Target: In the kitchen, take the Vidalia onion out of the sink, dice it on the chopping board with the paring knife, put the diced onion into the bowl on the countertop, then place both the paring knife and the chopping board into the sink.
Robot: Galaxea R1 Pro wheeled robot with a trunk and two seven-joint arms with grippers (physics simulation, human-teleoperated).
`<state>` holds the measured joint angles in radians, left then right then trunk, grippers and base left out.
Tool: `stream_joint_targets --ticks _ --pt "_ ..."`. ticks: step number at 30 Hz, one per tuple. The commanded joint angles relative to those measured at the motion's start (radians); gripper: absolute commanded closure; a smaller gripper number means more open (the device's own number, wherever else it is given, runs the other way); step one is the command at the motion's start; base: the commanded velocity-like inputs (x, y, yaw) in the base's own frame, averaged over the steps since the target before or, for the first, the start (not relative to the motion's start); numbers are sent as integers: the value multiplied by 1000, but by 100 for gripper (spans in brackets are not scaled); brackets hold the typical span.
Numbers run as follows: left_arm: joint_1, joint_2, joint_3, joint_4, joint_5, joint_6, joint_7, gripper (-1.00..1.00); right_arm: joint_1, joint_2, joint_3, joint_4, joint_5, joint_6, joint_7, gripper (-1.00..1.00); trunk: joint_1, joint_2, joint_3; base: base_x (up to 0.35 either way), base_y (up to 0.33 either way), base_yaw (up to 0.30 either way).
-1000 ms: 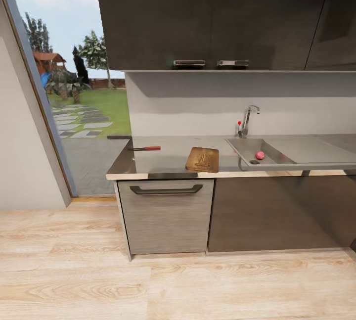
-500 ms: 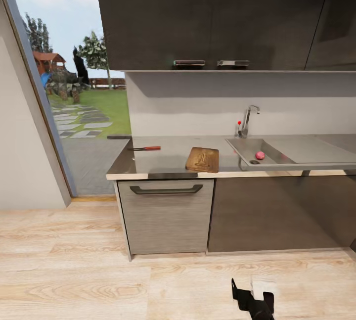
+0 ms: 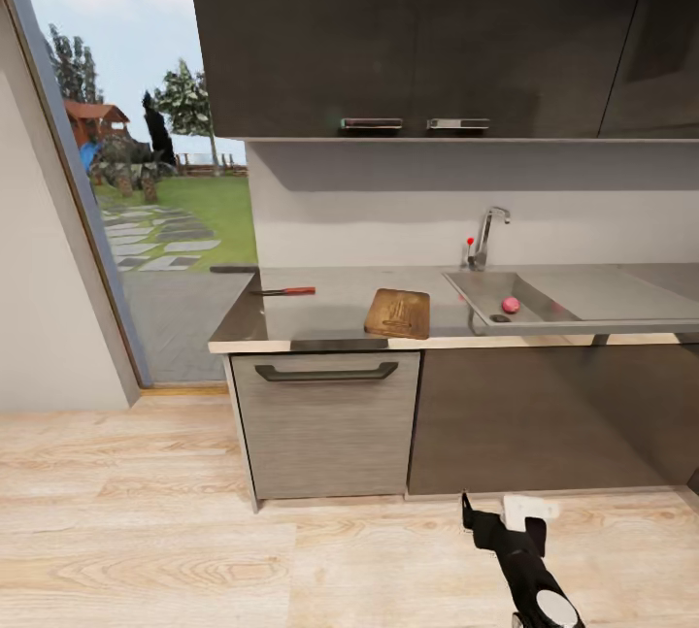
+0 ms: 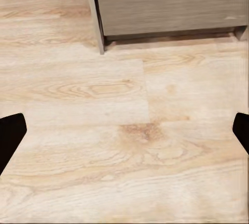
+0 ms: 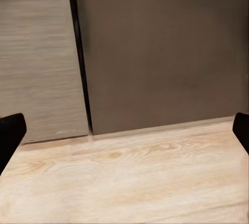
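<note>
The right gripper (image 3: 497, 513) is raised low in the head view, in front of the base cabinets and well below the sink (image 3: 544, 296). Its two fingers stand spread with an empty gap between them, both of them dark. In the right wrist view its dark fingertips (image 5: 10, 133) sit at opposite edges, wide apart, with the cabinet fronts (image 5: 155, 52) and wooden floor (image 5: 129, 182) beyond. The left gripper (image 4: 124, 133) is likewise spread wide and empty in the left wrist view, its dark tips at the two edges over the floor, with the foot of a cabinet ahead.

The Vidalia onion (image 3: 511, 305) lies inside the sink, just beside the drain (image 3: 500, 318). A chrome tap (image 3: 488, 233) with a small red knob (image 3: 470, 243) stands behind the sink's left corner. Left of the sink, the chopping board (image 3: 398, 313) lies flat on the countertop (image 3: 320, 308) near its front edge. Farther left of the sink, past the board, lies the paring knife (image 3: 286, 292), its blade dark and hard to make out.

The board bears a faint engraved mark, too small to read. The sink's right end is cut off by the picture edge.
</note>
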<state>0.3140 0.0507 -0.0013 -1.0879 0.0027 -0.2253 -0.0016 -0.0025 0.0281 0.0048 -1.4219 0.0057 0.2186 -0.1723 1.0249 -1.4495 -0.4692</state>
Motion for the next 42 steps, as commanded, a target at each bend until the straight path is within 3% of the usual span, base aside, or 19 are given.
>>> stream_joint_targets --ticks 1,7,14,19,24,30,36,42 --pt "8 0 0 -6 0 -2 0 -100 -1 1 1 -14 0 17 -7 -100 0 0 -1 0 0 0" --pt "47 -2 0 -23 1 0 1 -100 -34 8 4 -98 0 81 -22 -100 0 0 -1 0 0 0" --pt "67 -17 -1 -1 2 4 2 -100 -153 38 13 -139 1 233 -25 -100 0 0 -1 0 0 0" --pt "69 -40 -1 15 2 4 2 -100 -213 47 57 -177 2 312 -25 -100 0 0 -1 0 0 0" --pt "70 -56 -1 30 7 7 3 -100 -222 48 79 -185 2 323 -26 -100 0 0 -1 0 0 0" --pt "70 -71 -1 73 12 5 2 -100 -223 49 85 -187 1 326 -26 -100 -23 42 18 0 0 0" --pt "69 -74 -2 89 13 4 1 -100 -223 49 126 -187 1 326 -26 -100 -46 84 37 0 0 0" --pt "69 -74 -2 92 13 4 0 -100 -223 49 131 -186 0 327 -26 -100 -69 126 56 0 0 0"
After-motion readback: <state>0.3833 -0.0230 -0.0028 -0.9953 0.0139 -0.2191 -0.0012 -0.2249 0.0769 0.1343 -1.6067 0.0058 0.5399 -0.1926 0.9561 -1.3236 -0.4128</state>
